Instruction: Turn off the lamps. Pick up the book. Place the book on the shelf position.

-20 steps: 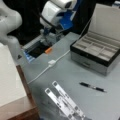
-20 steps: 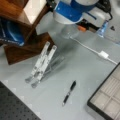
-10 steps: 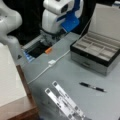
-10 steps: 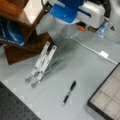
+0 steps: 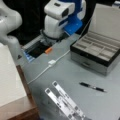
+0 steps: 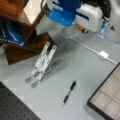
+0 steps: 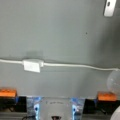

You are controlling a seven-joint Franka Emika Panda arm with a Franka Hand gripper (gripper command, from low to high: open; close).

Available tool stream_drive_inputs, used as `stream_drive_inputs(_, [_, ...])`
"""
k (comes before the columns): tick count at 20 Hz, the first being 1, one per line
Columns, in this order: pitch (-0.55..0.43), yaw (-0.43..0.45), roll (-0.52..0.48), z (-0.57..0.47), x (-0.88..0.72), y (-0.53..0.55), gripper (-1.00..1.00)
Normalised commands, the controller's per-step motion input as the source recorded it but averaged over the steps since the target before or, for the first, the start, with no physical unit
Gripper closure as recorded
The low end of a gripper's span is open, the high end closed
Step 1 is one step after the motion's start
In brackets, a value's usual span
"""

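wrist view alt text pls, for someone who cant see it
Looking down on a grey table, a white cable with an inline switch runs straight across. Orange tabs sit at the bottom corners, a round bulb at the right edge.

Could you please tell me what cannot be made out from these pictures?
- Gripper: jaws hidden in both front views behind the arm's white and blue body.
- Book: cut off by a front view's left edge.
- Lamps: whether on or off cannot be told.
- White cable: its ends run off the wrist view's edges.

White cable (image 7: 75,65) with inline switch (image 7: 32,65), grey table (image 7: 62,30)
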Motion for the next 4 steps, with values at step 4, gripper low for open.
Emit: stream_drive_inputs(4, [-0.178,-0.036,0.098,-0.31,-0.08,-0.05,-1.0])
